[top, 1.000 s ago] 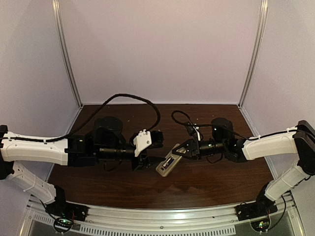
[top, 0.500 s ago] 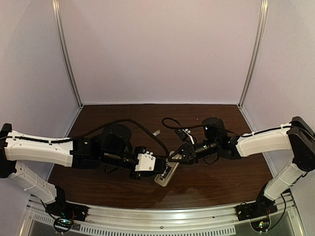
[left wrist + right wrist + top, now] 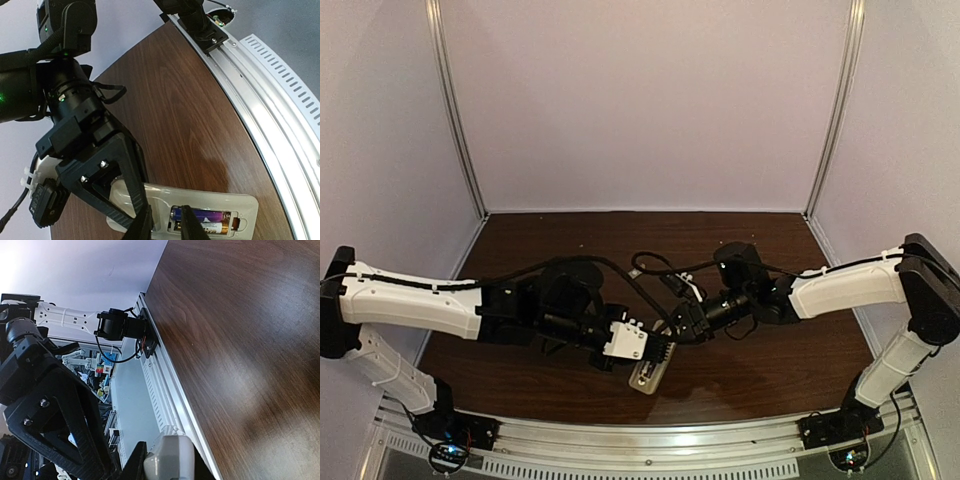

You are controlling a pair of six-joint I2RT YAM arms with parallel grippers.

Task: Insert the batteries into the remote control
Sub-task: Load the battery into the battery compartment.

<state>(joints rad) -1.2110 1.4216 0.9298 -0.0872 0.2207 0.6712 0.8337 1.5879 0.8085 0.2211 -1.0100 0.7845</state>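
Already 2 batts (image 3: pixel 205 216) sit in open bay (image 3: pixel 238 221) of remote (image 3: pixel 195 196).

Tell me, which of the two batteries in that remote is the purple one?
The blue-purple battery, the upper one in the left wrist view of the remote control's open compartment. The other battery, with a gold-coloured end, lies right beside it, below.

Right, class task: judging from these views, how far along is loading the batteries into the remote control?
Done: both batteries lie side by side in the open compartment of the remote control. In hand: the right gripper clamps the remote's end, and the left gripper has its fingertips astride the batteries' end; whether it grips is unclear. Left: probably just confirming they're seated.
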